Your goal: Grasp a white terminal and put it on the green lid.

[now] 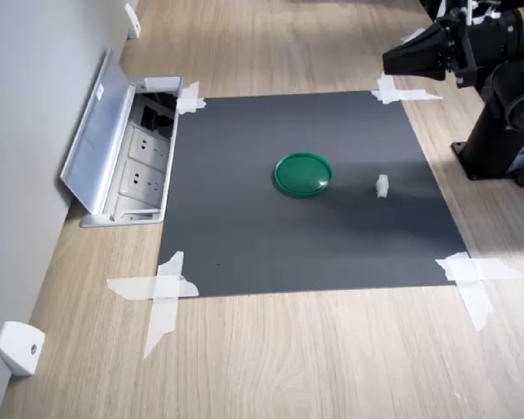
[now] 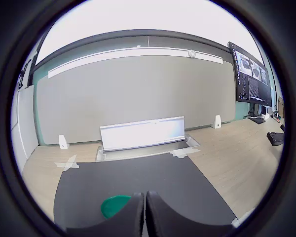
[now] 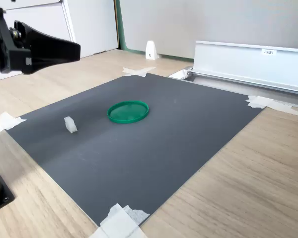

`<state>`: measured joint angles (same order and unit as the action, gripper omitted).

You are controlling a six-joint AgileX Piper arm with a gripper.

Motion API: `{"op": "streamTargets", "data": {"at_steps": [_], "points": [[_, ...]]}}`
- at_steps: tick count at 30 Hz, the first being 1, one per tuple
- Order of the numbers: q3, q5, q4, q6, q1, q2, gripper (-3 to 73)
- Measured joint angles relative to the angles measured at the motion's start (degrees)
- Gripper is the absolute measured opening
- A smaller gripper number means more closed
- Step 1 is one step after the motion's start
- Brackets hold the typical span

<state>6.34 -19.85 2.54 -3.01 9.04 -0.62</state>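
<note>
In the first exterior view, the white terminal [image 1: 382,185] is a tiny pale plastic block standing on the dark mat [image 1: 244,244] that is taped to the wooden worktop [image 1: 332,358]. It sits just beside the green lid [image 1: 303,174], on the first exterior view's right of it and apart from it. The green lid is a flat round disc with a raised rim, near the mat's middle. The gripper [image 1: 391,59] hangs high above the mat's far corner, well apart from the terminal, its jaws pressed together and holding nothing.

In the wrist view, the gripper [image 2: 145,197] shows its two dark fingers meeting with no gap. Part of the green lid [image 2: 113,205] peeks out beside them; the terminal is hidden.

In the second exterior view, the terminal [image 3: 69,124] stands on the second exterior view's left of the green lid [image 3: 128,111]. The gripper [image 3: 77,49] hovers off to the side of both, clenched and empty.
</note>
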Motion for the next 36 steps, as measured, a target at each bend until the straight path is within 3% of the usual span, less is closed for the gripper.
{"op": "streamTargets", "data": {"at_steps": [23, 30, 36], "points": [[0.7, -2.6, 0.2, 0.0, 0.0, 0.0, -0.8], [7.9, -8.6, -0.3, 0.0, 0.0, 5.5, -0.8], [16.4, -10.3, -3.6, 0.2, 0.0, 14.8, -0.8]]}}
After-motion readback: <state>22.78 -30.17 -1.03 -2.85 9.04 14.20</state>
